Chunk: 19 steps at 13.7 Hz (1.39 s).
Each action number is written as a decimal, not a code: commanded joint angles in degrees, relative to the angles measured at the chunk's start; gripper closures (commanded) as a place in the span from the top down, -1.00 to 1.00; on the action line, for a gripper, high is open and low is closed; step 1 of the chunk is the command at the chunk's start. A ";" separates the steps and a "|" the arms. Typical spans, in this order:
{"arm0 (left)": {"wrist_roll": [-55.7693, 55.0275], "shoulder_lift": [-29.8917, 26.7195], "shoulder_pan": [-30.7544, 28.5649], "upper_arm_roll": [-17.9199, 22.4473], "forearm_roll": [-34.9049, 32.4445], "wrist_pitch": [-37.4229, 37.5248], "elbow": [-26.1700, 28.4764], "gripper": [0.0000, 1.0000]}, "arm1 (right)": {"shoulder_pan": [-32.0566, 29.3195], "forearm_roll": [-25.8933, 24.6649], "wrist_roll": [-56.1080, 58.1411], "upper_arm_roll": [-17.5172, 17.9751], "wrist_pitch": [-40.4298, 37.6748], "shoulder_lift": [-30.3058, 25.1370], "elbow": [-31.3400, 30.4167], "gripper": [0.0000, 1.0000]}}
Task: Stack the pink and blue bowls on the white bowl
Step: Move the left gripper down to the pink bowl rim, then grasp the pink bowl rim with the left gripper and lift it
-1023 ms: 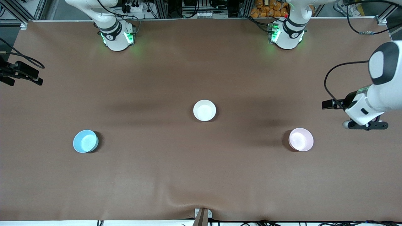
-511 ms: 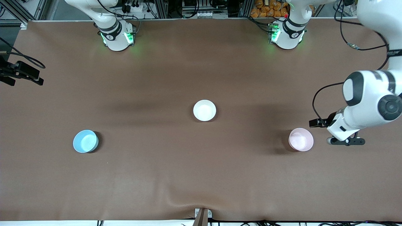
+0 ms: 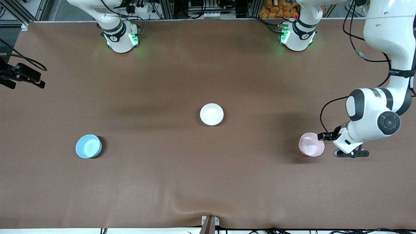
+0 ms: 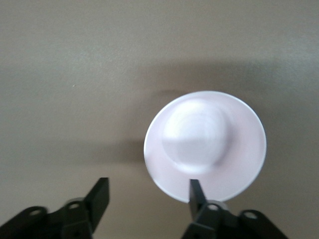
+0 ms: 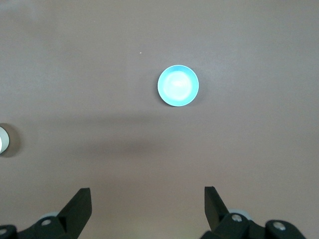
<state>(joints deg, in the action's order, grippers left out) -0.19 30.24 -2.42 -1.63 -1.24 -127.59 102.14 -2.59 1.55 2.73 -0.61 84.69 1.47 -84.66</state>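
The pink bowl [image 3: 311, 144] sits upright toward the left arm's end of the table. The white bowl [image 3: 211, 114] stands mid-table. The blue bowl [image 3: 88, 146] sits toward the right arm's end. My left gripper [image 3: 351, 153] hangs open just beside the pink bowl. In the left wrist view [image 4: 148, 189] one finger [image 4: 195, 191] overlaps the rim of the pink bowl [image 4: 204, 144] and the other is over bare mat. My right gripper [image 5: 147, 196] is open and empty, waiting high over the table. Its view shows the blue bowl [image 5: 178, 85] and an edge of the white bowl [image 5: 2, 140].
A brown mat [image 3: 208, 182] covers the table, with a wrinkle and a small bracket [image 3: 208, 223] at the edge nearest the front camera. The two arm bases [image 3: 121, 37] [image 3: 296, 35] stand along the farthest edge. The bowls stand wide apart.
My left arm has swung in from the table's end and come down beside the pink bowl. The bowls and the right arm have not moved.
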 commanded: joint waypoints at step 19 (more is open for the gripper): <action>-0.07 -10.98 -1.00 -7.41 8.09 14.98 0.16 -1.00 | -0.58 -0.76 0.17 -0.27 2.14 3.87 0.37 1.00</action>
<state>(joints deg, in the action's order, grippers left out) -0.17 24.10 -3.13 -6.92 4.06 -117.01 100.59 -2.68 1.43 2.73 -1.28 85.56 3.49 -84.77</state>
